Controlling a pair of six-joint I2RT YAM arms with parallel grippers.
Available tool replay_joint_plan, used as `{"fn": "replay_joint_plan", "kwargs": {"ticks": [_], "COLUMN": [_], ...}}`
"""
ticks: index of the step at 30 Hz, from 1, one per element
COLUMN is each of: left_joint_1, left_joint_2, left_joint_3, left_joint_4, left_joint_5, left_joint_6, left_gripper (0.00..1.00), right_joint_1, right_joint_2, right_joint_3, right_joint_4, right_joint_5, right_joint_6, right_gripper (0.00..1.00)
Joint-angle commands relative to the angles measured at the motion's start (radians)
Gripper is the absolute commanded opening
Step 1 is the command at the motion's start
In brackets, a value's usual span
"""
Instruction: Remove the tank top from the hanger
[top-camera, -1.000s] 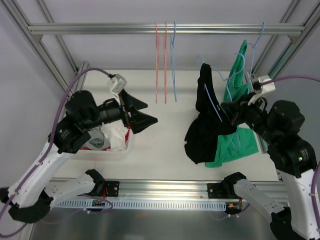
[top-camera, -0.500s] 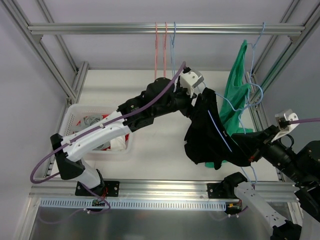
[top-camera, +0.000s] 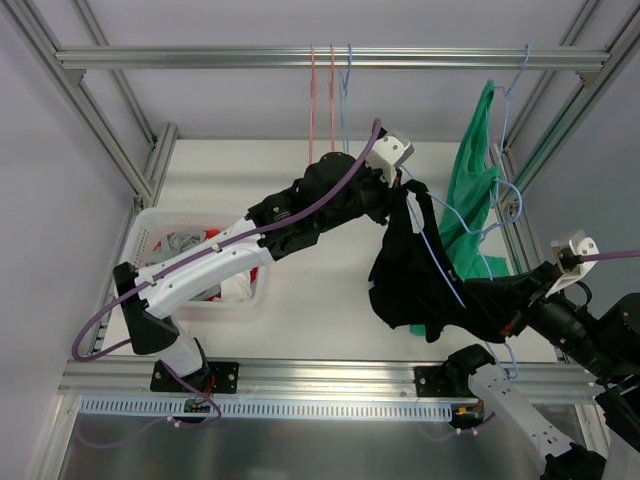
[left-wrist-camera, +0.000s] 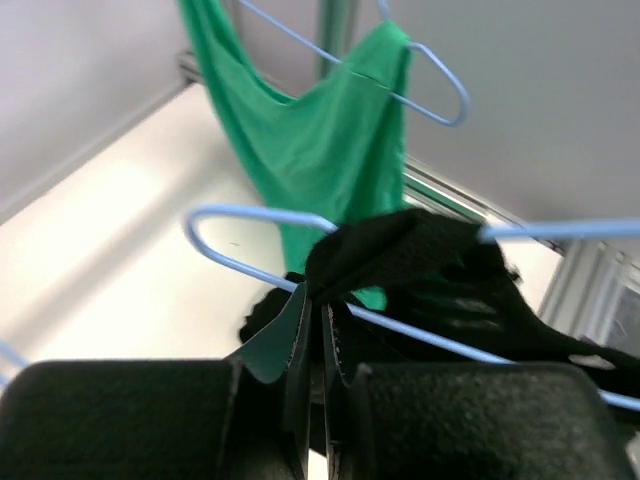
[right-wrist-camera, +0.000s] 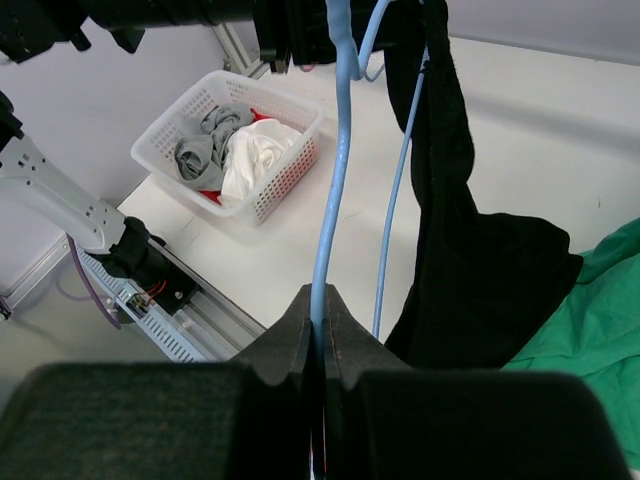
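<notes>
Table (top-camera: 320, 300), basket (right-wrist-camera: 285, 170) of clothes (right-wrist-camera: 255, 150), tank top (top-camera: 405, 275)

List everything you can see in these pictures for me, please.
tank top: one, black, draped between the two arms.
light blue hanger: one, carrying the tank top.
green top: one, hung at the right of the rail.
empty hangers: at least two, pink and blue, mid-rail.
basket: one, white, table's left, holding grey and white clothes.
table: one, white.
left gripper: black, shut on the tank top's strap.
right gripper: black, shut on the light blue hanger.
</notes>
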Motion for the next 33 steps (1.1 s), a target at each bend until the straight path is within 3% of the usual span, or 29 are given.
{"fn": "replay_joint_plan", "kwargs": {"ticks": [1,4,6,10,11,13,16,19,21,22,24,29,33], "left_joint_1": [-0.004,-0.002,-0.001,-0.001,-0.001,-0.001,-0.001,-0.002,-0.005,-0.013,-0.013,-0.013,-0.013], "left_joint_2": [-0.095,-0.146,-0.171,-0.209,-0.23,-0.253,-0.321,-0.375,-0.396,-0.424,-0.456,-0.546,-0.611], "left_joint_3": [-0.012,-0.041,-0.049,-0.096,-0.11,-0.163,-0.249,-0.344,-0.419,-0.45,-0.539,-0.615,-0.592], "left_joint_4": [0.053,0.053,0.053,0.056,0.056,0.064,0.065,0.068,0.073,0.091,0.128,0.139,0.13], "left_joint_5": [-0.279,-0.422,-0.413,-0.219,-0.099,0.008,0.122,0.234,0.399,0.391,0.336,0.079,-0.025], "left_joint_6": [-0.041,-0.07,-0.067,-0.045,-0.035,-0.033,-0.05,-0.065,-0.062,-0.077,-0.137,-0.217,-0.199], "left_gripper": [0.0,0.0,0.0,0.0,0.0,0.0,0.0,0.0,0.0,0.0,0.0,0.0,0.0], "right_joint_1": [-0.002,-0.002,-0.002,-0.002,-0.002,-0.002,-0.002,-0.002,-0.002,-0.002,-0.002,-0.002,-0.004], "right_joint_2": [-0.05,-0.122,-0.162,-0.205,-0.209,-0.217,-0.257,-0.317,-0.356,-0.351,-0.29,-0.043,-0.034], "right_joint_3": [-0.017,-0.037,-0.035,0.029,0.04,0.04,-0.044,-0.202,-0.325,-0.412,-0.393,-0.168,-0.117], "right_joint_4": [-0.018,-0.067,-0.068,-0.062,-0.05,-0.015,0.149,0.422,0.734,0.893,0.912,0.698,0.487], "right_joint_5": [-0.08,-0.129,-0.135,-0.109,-0.073,-0.057,-0.107,-0.123,-0.108,-0.132,-0.259,-0.364,-0.307], "right_joint_6": [-0.049,-0.1,-0.1,-0.097,-0.097,-0.101,-0.101,-0.063,0.018,0.035,0.028,0.017,-0.093], "right_gripper": [0.0,0.01,0.0,0.0,0.0,0.0,0.0,0.0,0.0,0.0,0.0,0.0,0.0]}}
